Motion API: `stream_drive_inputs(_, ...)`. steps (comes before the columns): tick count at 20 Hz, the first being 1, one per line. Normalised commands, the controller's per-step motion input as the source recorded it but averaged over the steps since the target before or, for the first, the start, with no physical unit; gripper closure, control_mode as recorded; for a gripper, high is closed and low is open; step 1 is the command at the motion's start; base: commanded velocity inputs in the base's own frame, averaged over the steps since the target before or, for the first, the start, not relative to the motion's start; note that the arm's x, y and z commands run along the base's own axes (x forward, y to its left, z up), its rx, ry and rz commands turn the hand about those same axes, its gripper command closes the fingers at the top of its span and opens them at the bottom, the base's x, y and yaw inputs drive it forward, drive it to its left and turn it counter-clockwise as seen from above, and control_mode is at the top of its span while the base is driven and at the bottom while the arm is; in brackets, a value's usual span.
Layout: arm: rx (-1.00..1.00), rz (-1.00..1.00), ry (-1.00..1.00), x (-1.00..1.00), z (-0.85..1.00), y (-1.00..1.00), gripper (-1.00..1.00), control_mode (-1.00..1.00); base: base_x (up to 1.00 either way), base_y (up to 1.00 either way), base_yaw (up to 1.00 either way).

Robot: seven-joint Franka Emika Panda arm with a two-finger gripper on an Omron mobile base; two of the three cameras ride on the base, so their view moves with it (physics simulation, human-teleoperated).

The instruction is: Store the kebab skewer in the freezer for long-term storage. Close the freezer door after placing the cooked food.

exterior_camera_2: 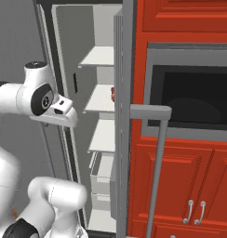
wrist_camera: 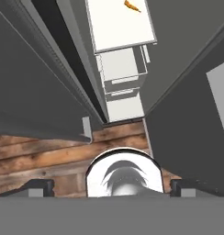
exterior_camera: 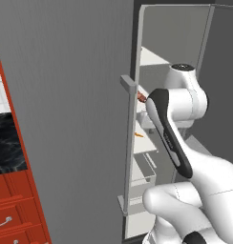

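Left base view: the skewer point(exterior_camera: 141, 97) lies on a freezer point(exterior_camera: 156, 62) shelf, behind the open door point(exterior_camera: 66, 119). In the hand view, the gripper point(wrist_camera: 111, 187) is spread wide, empty, looking down.

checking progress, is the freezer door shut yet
No, the freezer door stands swung open, leaving the freezer's white shelves and drawers exposed.

The freezer door point(exterior_camera: 70, 119) looks matt grey metal — shelves point(exterior_camera_2: 101, 100) smooth white plastic; floor point(wrist_camera: 45, 156) rough-grained wood.
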Motion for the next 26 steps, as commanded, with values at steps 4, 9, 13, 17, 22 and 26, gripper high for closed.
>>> stream_drive_inputs(4, 0.00, -0.02, 0.01, -0.72, 0.00, 0.01, -1.00, -1.00, 0.00, 0.00, 0.00)
stream_drive_inputs(9, 0.00, 0.00, 0.00, -0.89, -0.01, 0.00, -1.00, -1.00, 0.00, 0.00, 0.00)
stream_drive_inputs(13, 0.00, 0.00, -0.07, -0.78, -0.19, -0.01, -1.00, -1.00, 0.00, 0.00, 0.00)
stream_drive_inputs(17, 0.00, 0.07, 0.00, -0.03, -0.06, -0.01, -1.00, -1.00, 0.00, 0.00, 0.00)
stream_drive_inputs(22, 0.00, 0.03, 0.07, 0.15, -0.19, -0.15, -1.00, -1.00, 0.00, 0.00, 0.00)
stream_drive_inputs(26, -0.01, 0.00, 0.09, 0.01, -0.23, -0.08, -1.00, -1.00, 0.00, 0.00, 0.00)
